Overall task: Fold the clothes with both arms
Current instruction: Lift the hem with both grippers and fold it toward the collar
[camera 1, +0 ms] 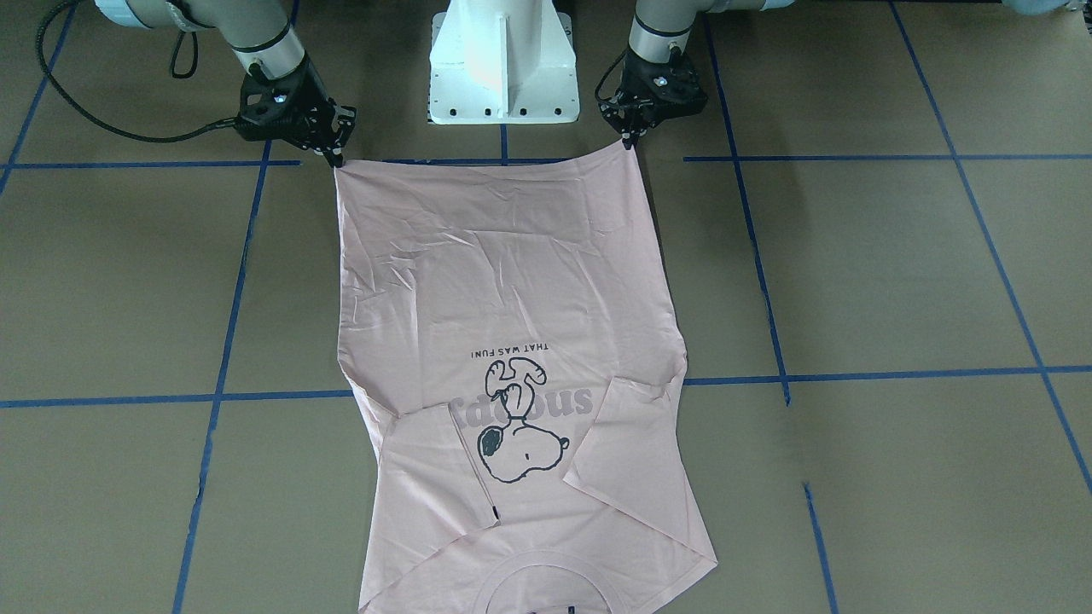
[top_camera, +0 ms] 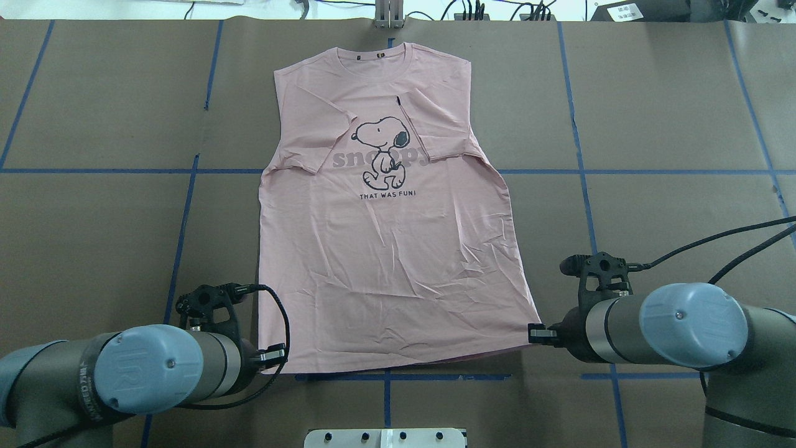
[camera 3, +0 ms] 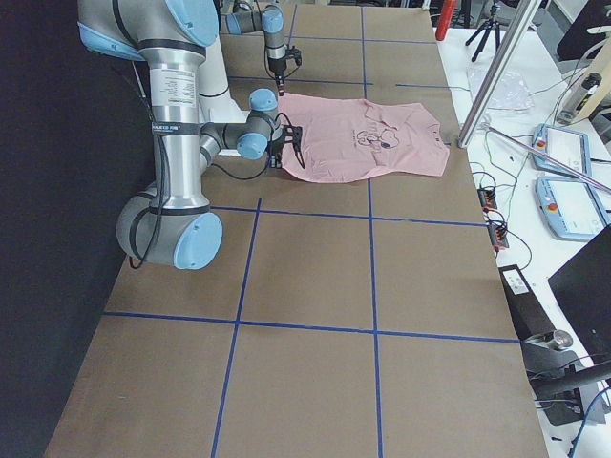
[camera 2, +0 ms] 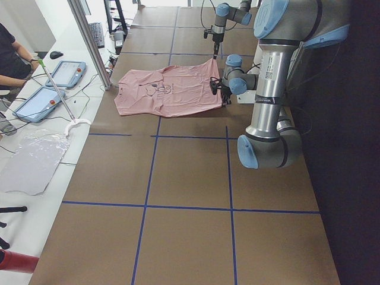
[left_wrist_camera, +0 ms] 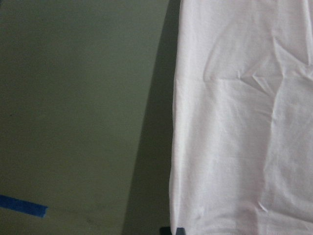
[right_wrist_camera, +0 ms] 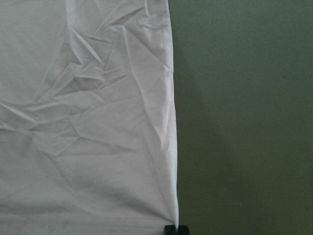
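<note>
The pale pink T-shirt is spread out with its hem held up off the table, print side up, with both sleeves folded in over the dog print. Its collar is at the table's far side from the robot and its hem is near the robot. My left gripper is shut on the hem's left corner; it also shows in the front-facing view. My right gripper is shut on the hem's right corner, also in the front-facing view. Each wrist view shows the shirt with its side edge running to the fingertips at the bottom of the frame.
The white pedestal base stands just behind the hem. Blue tape lines cross the brown table. A metal post, tablets and a seated person are beyond the collar end. Black cables trail from the right arm.
</note>
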